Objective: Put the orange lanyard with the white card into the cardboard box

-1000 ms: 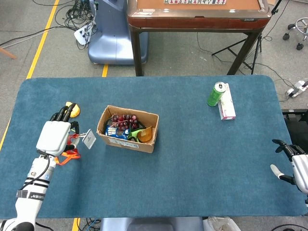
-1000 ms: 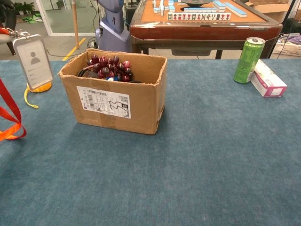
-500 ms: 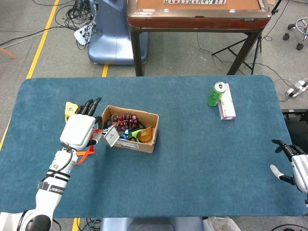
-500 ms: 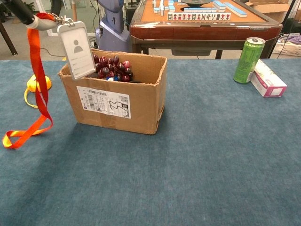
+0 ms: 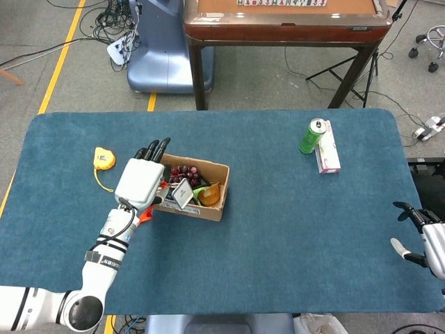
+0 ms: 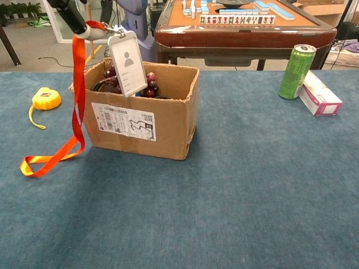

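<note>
One second of travel has carried the left hand [image 5: 142,183] from the table's left edge to the box [image 6: 168,120]. It grips the lanyard [image 6: 77,101] near the clip. The card [image 6: 128,63] now hangs just below the fingers, over the box's left end and level with the rim. The strap loop trails outside the box, down to the table [image 6: 235,196]. Judgement: transport nearly complete; lowering remains. The right hand [image 5: 427,240] rests at the table's right edge, fingers apart, empty.

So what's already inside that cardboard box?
The cardboard box holds a bunch of dark red grapes, something orange and a blue packet. The left robot hand and dangling white card hide the rest; the bottom isn't visible.
</note>
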Robot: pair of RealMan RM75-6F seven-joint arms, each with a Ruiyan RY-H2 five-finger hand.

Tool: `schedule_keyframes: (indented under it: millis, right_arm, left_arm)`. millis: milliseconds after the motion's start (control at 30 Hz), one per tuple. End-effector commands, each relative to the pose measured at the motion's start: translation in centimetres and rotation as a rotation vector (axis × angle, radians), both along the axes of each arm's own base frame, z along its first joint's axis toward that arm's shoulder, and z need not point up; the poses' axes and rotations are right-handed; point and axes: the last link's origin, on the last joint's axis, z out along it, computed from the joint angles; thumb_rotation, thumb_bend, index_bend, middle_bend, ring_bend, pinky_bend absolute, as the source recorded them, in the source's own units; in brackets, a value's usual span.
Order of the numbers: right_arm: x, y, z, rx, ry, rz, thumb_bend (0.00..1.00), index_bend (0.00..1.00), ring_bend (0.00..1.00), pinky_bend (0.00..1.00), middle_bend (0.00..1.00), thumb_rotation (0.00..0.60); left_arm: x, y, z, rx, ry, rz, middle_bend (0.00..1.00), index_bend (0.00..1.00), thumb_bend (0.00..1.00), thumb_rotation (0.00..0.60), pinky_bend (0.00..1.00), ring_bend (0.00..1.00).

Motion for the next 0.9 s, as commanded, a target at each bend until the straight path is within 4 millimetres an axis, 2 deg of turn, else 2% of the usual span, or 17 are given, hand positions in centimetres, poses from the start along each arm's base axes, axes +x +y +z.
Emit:
schedule_keyframes:
  millis: [33, 433, 533, 700, 900]
  right_arm:
    - [0.0, 0.0, 0.0, 0.001, 0.000, 0.000, 0.24, 0.24, 0.35, 0.66, 0.42, 0.600]
    - [0.0, 0.0, -0.2, 0.007, 0.003, 0.001, 0.24, 0.24, 0.35, 0.66, 0.42, 0.600]
    - [0.0, 0.0, -0.2, 0.008, 0.004, 0.000, 0.24, 0.24, 0.35, 0.66, 0.42, 0.600]
    - [0.0, 0.0, -0.2, 0.008, 0.004, 0.001, 0.24, 0.24, 0.35, 0.66, 0.42, 0.600]
    - [0.1, -0.1, -0.2, 0.010, 0.005, 0.001, 0.24, 0.24, 0.35, 0.66, 0.42, 0.600]
  left_arm:
    - [0.2, 0.3, -0.5, -0.004, -0.002, -0.001, 0.00, 0.64, 0.37, 0.600, 0.17, 0.01]
    - [0.4, 1.3, -3.0, -0.035, 0.036, 0.012, 0.00, 0.62, 0.37, 0.600, 0.17, 0.01]
    - [0.1, 1.3, -3.6, -0.048, 0.051, 0.020, 0.00, 0.56, 0.36, 0.600, 0.17, 0.01]
    - [-0.2, 1.4, -4.2, -0.051, 0.060, 0.024, 0.00, 0.41, 0.36, 0.600, 0.17, 0.01]
    - [0.0, 1.5, -4.5, -0.050, 0.051, 0.013, 0.00, 0.30, 0.32, 0.600, 0.17, 0.01]
